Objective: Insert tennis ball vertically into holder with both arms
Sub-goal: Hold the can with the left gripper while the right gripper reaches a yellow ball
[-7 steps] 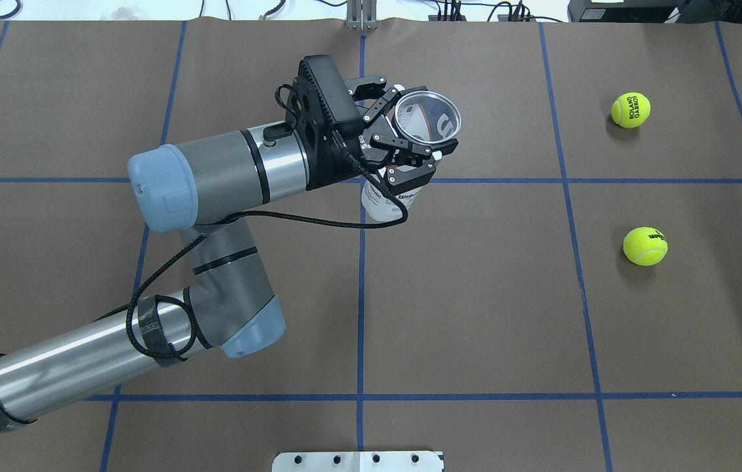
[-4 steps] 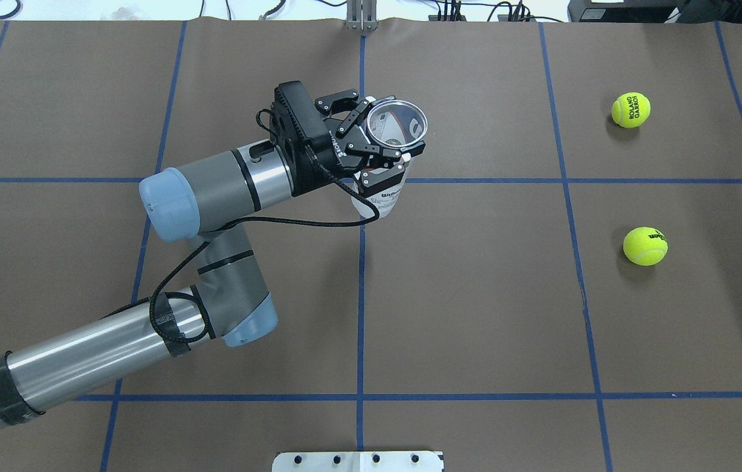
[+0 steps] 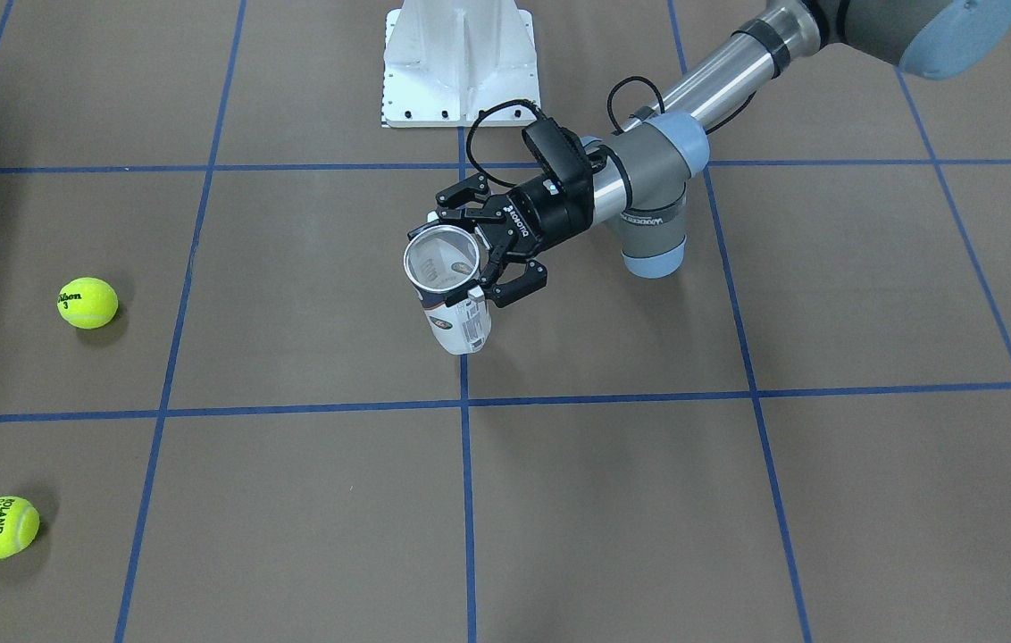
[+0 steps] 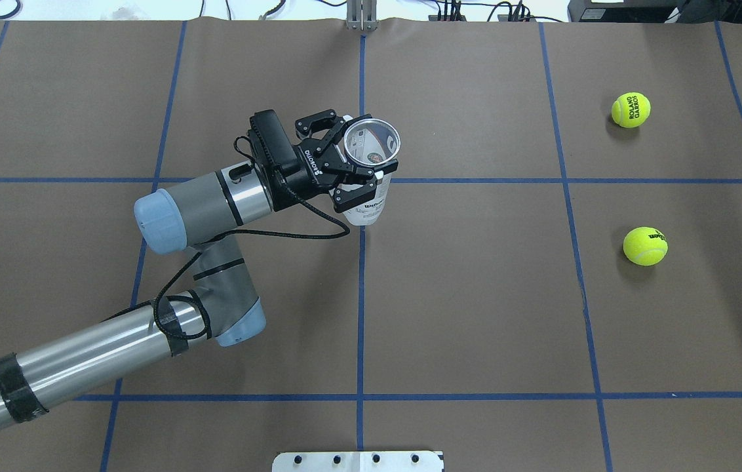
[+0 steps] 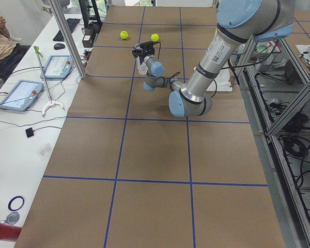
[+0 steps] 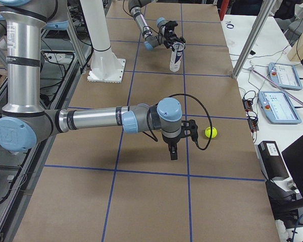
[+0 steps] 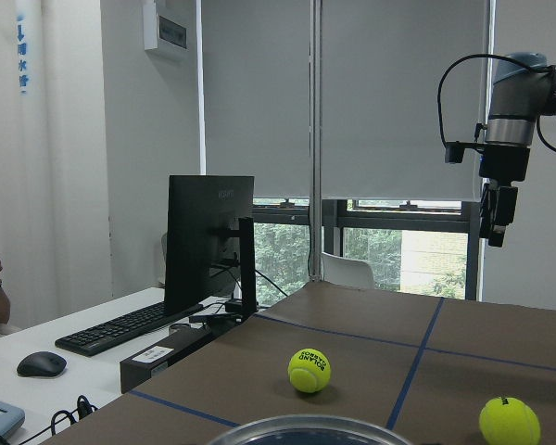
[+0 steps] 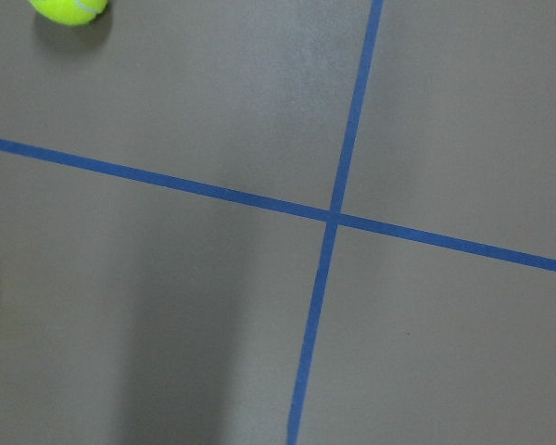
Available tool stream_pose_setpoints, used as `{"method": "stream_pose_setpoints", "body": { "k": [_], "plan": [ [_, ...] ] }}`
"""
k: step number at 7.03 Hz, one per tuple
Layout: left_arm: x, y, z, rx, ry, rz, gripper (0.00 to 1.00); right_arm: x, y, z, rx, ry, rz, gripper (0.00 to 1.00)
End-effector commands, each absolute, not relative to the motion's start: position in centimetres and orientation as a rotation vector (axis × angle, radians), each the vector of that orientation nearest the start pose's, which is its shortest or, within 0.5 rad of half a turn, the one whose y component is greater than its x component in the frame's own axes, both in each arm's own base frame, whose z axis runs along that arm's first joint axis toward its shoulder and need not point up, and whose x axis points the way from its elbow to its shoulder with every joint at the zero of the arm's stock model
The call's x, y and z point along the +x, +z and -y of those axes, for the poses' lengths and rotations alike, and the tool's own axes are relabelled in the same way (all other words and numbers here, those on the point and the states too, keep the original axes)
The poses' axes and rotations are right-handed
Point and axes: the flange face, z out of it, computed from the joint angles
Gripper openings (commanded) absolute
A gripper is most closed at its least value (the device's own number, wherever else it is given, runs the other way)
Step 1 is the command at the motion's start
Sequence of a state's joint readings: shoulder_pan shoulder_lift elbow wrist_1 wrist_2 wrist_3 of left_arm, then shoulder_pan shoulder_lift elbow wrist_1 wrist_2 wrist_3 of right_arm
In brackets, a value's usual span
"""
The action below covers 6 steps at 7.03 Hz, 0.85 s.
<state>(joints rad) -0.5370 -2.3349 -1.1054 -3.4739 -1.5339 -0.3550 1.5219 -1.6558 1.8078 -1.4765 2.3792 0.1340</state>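
My left gripper [image 4: 363, 159] is shut on the holder [image 4: 368, 204], a clear can with a silver rim and a white and navy label. It holds the can upright with the open mouth up, near the table's centre line. The base is clear of the brown table. The holder also shows in the front view [image 3: 456, 314], held by the left gripper [image 3: 463, 259]. Two yellow tennis balls [image 4: 630, 109] [image 4: 645, 246] lie at the right. My right gripper [image 6: 172, 151] points down high above the table; I cannot tell whether it is open or shut.
The white pedestal base [image 3: 461, 62] stands at the robot's side of the table. Blue tape lines [image 4: 360, 295] cross the brown table cover. Tablets and a stand lie beyond the far edge [image 6: 283, 75]. The left wrist view shows both balls [image 7: 309, 369] [image 7: 509, 422] and the right arm.
My left arm has carried the holder left, toward the robot and lower, keeping it upright. The balls have not moved.
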Motion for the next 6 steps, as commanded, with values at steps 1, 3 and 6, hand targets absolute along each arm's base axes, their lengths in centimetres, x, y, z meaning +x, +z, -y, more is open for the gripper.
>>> {"method": "stream_pose_setpoints", "body": {
  "k": [1,3,6],
  "plan": [
    [52.5,21.9,47.1,1.723,0.335,-1.409,0.83,-2.1,52.4,46.9,0.088,0.059,0.855,1.00],
    [52.5,21.9,47.1,1.723,0.335,-1.409,0.83,-10.7,49.2,47.2,0.119,0.162,0.865,1.00],
    [52.5,21.9,47.1,1.723,0.335,-1.409,0.84,-21.2,49.7,44.5,0.179,0.140,0.795,1.00]
  ]
}}
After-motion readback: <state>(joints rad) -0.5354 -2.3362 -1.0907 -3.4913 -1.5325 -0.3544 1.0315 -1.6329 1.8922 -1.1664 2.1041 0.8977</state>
